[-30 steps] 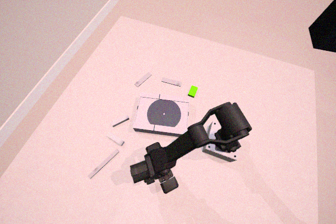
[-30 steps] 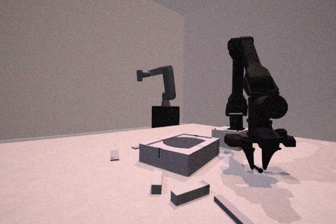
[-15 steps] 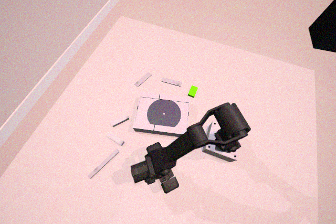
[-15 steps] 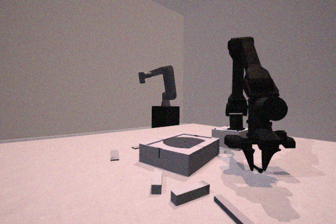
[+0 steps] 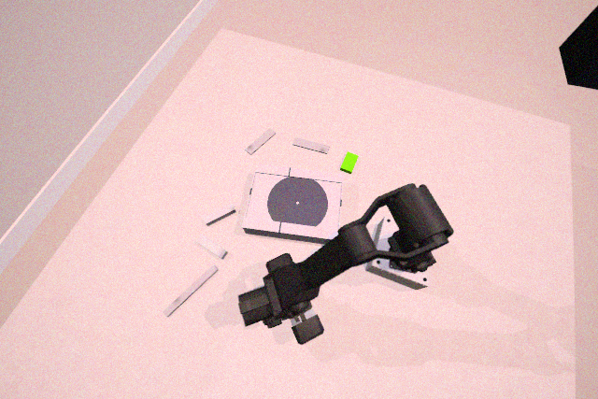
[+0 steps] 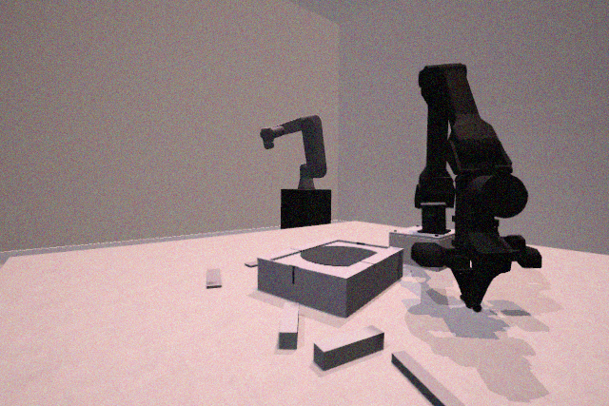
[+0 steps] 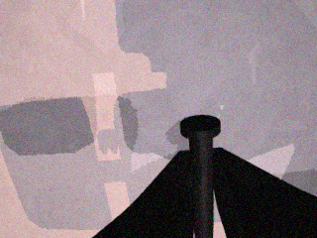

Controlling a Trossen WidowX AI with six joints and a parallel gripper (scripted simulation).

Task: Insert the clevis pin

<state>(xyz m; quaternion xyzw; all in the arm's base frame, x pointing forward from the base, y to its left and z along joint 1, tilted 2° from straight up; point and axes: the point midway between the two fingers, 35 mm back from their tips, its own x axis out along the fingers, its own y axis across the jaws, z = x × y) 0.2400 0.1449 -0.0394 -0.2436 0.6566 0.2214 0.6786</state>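
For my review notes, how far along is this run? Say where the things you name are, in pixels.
Done: the disc (image 5: 308, 192) (image 6: 337, 256) lies in the tray (image 5: 255, 220) (image 6: 304, 283). In hand: the end effector (image 7: 200, 161) (image 6: 473, 304) grips the pin (image 7: 200, 128). Left: inserting it through the disc's bare hole, releasing, clearing away.

Top view is looking steeply down from high up, slightly askew, taking in tray (image 5: 261, 182) (image 6: 304, 283) and arm (image 5: 333, 259) (image 6: 442, 145). Exterior is facing across the table from low and nearer, sharing both. Wrist is looking past the fingertips from very close, showing pin head (image 7: 200, 127) and shadowed tabletop.
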